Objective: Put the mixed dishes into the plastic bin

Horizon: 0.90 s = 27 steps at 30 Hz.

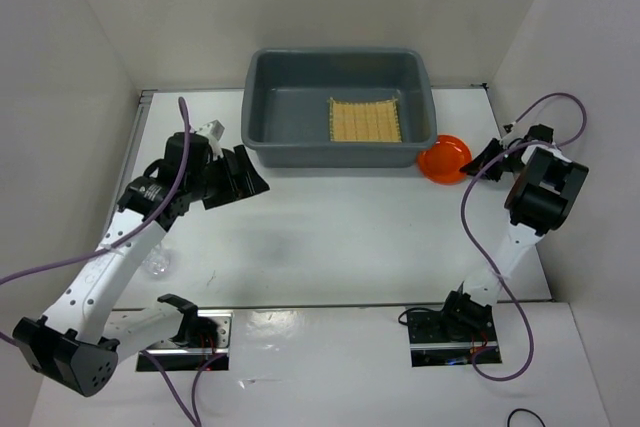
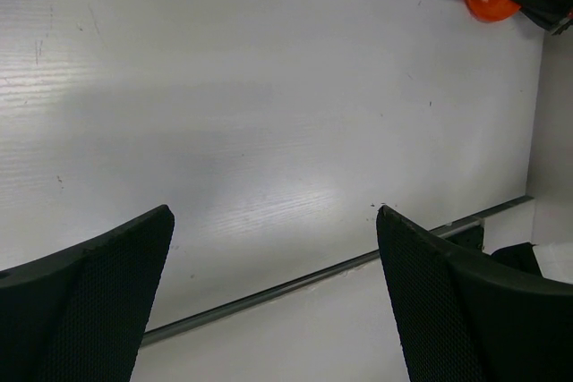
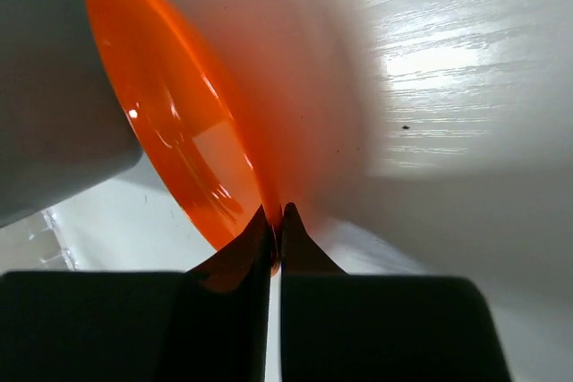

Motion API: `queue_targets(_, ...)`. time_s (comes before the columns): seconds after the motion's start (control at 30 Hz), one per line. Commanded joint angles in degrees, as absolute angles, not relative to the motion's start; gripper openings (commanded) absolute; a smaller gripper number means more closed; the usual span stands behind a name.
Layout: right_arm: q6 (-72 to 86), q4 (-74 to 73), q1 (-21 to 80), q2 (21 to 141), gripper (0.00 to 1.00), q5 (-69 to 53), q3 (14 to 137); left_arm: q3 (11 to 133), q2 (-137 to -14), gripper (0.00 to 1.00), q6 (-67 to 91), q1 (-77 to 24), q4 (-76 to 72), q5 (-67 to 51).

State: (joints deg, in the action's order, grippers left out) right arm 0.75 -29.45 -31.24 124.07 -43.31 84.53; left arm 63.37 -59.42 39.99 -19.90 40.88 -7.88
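Stowed inside plastic bin (image 1: 262,97): woven mat (image 1: 365,119). Clamped at rim by right gripper (image 3: 277,221), tilted just outside bin's right end: orange plate (image 3: 179,131). Spread, empty: left gripper (image 2: 273,216). Pending on table (image 1: 350,227): clear cup (image 1: 157,263).

White table (image 1: 330,237), grey plastic bin (image 1: 330,155) at far side — clear cup (image 1: 157,263) near left edge

A white table (image 1: 330,237) fills the middle of the frame, closed by plain white walls (image 1: 60,47) at left, right and top. A thin metal strip (image 1: 330,304) crosses the lower part, with soft glare beside it.
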Motion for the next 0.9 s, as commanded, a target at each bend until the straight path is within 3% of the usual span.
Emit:
queue_targets(0.0, -1.23, -31.80, -33.12, 127.79, 0.00, -40.08, 86.04, 63.03, -59.50, 1.00, 41.48, -19.51, 38.50, -9.93)
queue_targets(0.17, -4.29, -34.45, -35.68, 116.57, 0.00, -37.10, 82.62, 60.83, -59.50, 1.00, 42.10, -19.51, 36.30, -10.46)
queue_targets(0.33, -10.01, -36.91, -35.68, 95.83, 0.00, -31.64, 81.30, 60.82, -59.50, 1.00, 41.40, -19.51, 35.68, -9.93)
queue_targets(0.53, -15.73, -36.91, -31.83, 82.46, 0.00, -36.29, 92.86, 62.22, -62.92, 1.00, 39.55, -18.98, 33.05, -10.02)
queue_targets(0.73, -19.69, -42.09, -11.19, 89.54, 0.00, -33.76, 109.93, 67.58, -67.75, 1.00, 35.60, -18.98, 32.17, -9.23)
queue_targets(0.83, -16.54, -45.43, -5.72, 100.34, 0.00, -35.76, 119.67, 71.71, -69.34, 1.00, 33.76, -18.98, 33.22, -8.62)
queue_targets(0.87, -15.83, -47.61, -4.93, 108.81, 0.00, -36.73, 124.06, 72.59, -69.95, 1.00, 33.23, -18.98, 33.22, -8.61)
